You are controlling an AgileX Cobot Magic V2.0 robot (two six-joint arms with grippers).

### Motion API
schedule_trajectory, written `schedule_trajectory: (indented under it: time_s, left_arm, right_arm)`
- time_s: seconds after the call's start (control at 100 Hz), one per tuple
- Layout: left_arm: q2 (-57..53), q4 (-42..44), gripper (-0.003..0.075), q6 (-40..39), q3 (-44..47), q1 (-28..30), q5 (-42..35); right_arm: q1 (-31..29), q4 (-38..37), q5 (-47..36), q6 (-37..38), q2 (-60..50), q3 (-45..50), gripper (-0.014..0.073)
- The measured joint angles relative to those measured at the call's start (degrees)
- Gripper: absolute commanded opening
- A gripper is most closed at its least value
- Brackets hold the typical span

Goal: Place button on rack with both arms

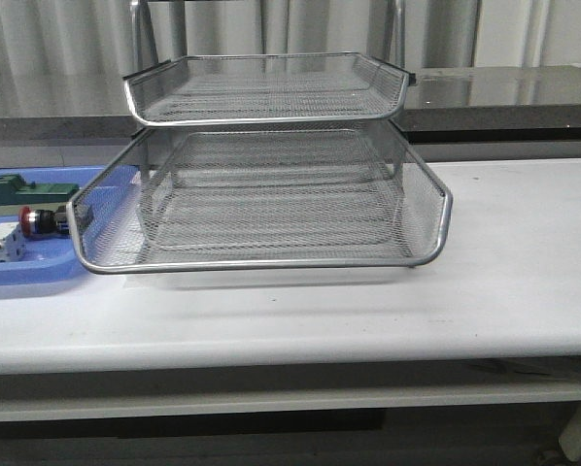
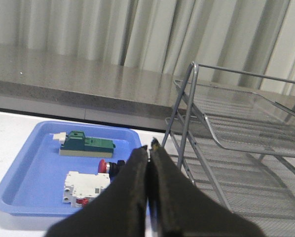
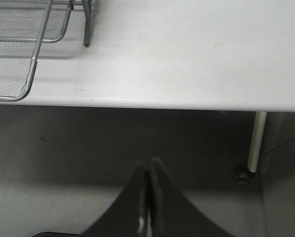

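White table [image 1: 524, 252] | button [image 2: 108, 166] in blue tray [image 2: 34, 163] | beyond closed left jaws

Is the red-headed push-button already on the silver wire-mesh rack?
No: the red-headed push-button lies in the flat blue plastic tray, beside the silver wire-mesh rack.

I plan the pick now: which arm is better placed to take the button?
Left. The button lies in the blue tray on the left, and the left tool points toward it. The right tool is off the table's edge.
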Motion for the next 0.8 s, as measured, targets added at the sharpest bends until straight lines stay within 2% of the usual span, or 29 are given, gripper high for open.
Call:
schedule_trajectory:
  time_s: [0.24,0.59,0.8]
  left_arm:
    - [16.42,3.2,-0.0021,0.0,-16.44,0.0,10.45]
    - [42.55,14.08,-0.0021,0.0,-43.77,0.0,34.74]
    - [57.47,17.77,-0.0021,0.0,-55.34,0.0,47.05]
  right_arm:
    - [0.0,0.0,0.0,0.0,0.0,0.0,-0.0068]
    - [0.0,0.0,0.02,0.0,0.0,0.0,-0.0068]
    - [0.0,0.0,0.02,0.0,0.0,0.0,-0.0068]
